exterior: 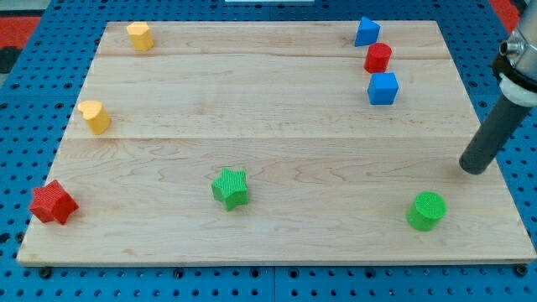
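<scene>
My tip [474, 168] rests on the wooden board [277, 109] near its right edge, touching no block. The nearest block is the green cylinder [426, 210], below and to the left of the tip. Higher up, left of the rod, stands a blue cube [383, 88], with a red cylinder-like block [377, 57] just above it and a blue triangular block [366, 32] at the view's top. A green star [230, 187] lies in the lower middle.
A red star [53, 202] sits at the board's lower left corner. Two yellow blocks lie on the left side, one [95, 116] at mid height and one [139, 36] near the top edge. Blue pegboard surrounds the board.
</scene>
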Robot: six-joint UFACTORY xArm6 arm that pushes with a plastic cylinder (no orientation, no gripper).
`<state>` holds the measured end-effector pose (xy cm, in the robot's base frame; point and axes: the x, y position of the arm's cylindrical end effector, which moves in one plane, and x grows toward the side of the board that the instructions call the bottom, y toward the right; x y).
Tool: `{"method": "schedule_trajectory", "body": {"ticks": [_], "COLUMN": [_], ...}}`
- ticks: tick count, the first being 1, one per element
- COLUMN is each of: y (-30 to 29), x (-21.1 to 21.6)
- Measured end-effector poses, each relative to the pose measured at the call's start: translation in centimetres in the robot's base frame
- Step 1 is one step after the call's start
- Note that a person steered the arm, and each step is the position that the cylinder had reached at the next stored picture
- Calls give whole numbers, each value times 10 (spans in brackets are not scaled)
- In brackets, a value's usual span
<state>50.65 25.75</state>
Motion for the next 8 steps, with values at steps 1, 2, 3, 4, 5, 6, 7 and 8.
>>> {"method": "schedule_trajectory", "body": {"ticks": [1,2,3,4,5,6,7,8], "y": [0,0,0,5,2,-27,-69,-87], "x": [6,6,10,31,56,82,84,70]}}
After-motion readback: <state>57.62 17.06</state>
